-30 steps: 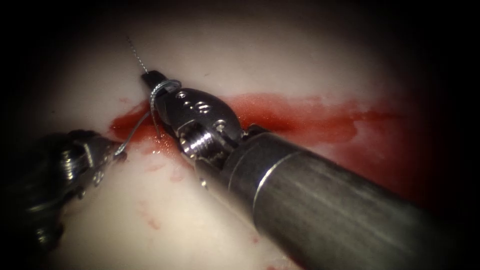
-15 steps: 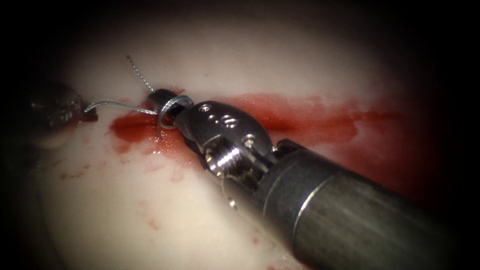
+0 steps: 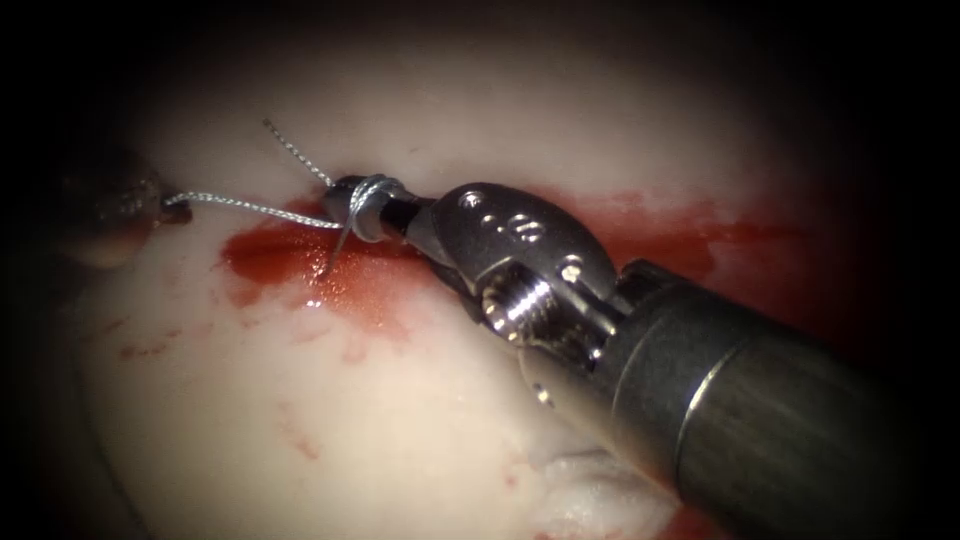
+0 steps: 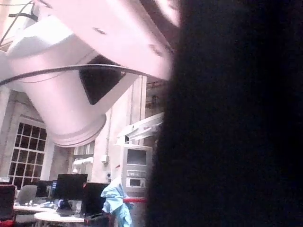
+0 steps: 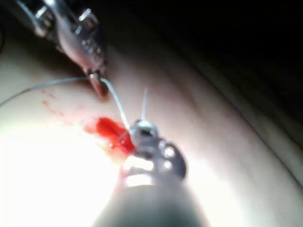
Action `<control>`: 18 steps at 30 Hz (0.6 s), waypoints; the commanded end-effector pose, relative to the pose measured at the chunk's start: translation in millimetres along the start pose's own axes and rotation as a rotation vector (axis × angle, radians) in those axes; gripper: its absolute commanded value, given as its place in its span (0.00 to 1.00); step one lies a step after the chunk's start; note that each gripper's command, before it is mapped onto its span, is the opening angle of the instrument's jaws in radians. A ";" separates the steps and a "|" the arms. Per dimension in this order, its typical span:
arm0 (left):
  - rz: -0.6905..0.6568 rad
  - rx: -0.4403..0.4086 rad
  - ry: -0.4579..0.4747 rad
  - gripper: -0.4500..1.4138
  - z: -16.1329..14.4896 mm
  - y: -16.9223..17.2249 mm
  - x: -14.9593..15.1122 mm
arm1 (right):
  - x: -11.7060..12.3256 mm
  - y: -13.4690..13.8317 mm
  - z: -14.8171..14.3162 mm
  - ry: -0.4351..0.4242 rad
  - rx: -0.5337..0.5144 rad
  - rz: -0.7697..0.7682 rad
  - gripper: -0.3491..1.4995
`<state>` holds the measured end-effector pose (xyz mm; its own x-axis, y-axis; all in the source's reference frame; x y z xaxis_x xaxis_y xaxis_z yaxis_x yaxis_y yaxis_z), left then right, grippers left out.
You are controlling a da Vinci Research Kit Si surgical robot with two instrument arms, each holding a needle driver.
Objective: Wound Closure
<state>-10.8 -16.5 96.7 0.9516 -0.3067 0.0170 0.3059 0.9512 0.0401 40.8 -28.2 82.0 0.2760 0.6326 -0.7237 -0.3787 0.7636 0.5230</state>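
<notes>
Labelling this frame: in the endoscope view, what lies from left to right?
Left pincer shut on the thread → thread loops wound around the right pincer → right tool's wrist → its shaft.

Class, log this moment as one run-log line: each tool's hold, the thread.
left tool: shut on thread | right tool: loops wrapped round jaws, hold unclear | thread taut over cut | needle: unseen

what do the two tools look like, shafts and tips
The right tool has a thick, dark grey, round shaft with a bright ring line near its end. Ahead of that sits a shiny silver wrist piece, rounded, with small round holes and a ribbed, screw-like pin, narrowing to short dark jaws. The left tool is dim in the endoscope view; the right wrist view shows it as silver metal, jointed and narrowing to slim jaws.
</notes>
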 end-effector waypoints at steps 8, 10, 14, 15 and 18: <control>-0.083 -0.058 0.063 0.00 1.5 4.6 -1.2 | 0.4 1.7 -0.4 -0.020 0.191 -0.248 0.00; -0.107 -0.070 0.081 0.00 2.0 6.1 -1.5 | 0.3 1.5 -0.3 -0.022 0.221 -0.300 0.00; -0.164 -0.101 0.115 0.00 3.3 7.6 -2.0 | 0.4 1.1 0.0 -0.022 0.278 -0.436 0.00; -0.179 -0.107 0.119 0.00 3.6 7.7 -2.0 | 0.5 1.0 0.1 -0.025 0.292 -0.451 0.00; -0.222 -0.127 0.135 0.00 4.4 7.6 -1.8 | 0.6 0.9 0.4 -0.029 0.316 -0.559 0.00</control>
<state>-9.8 -10.1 102.2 0.8438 -0.5218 -0.1255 0.5118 0.8528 -0.1040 40.1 -28.2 82.1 0.3871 0.1249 -0.9135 0.1159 0.9763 0.1826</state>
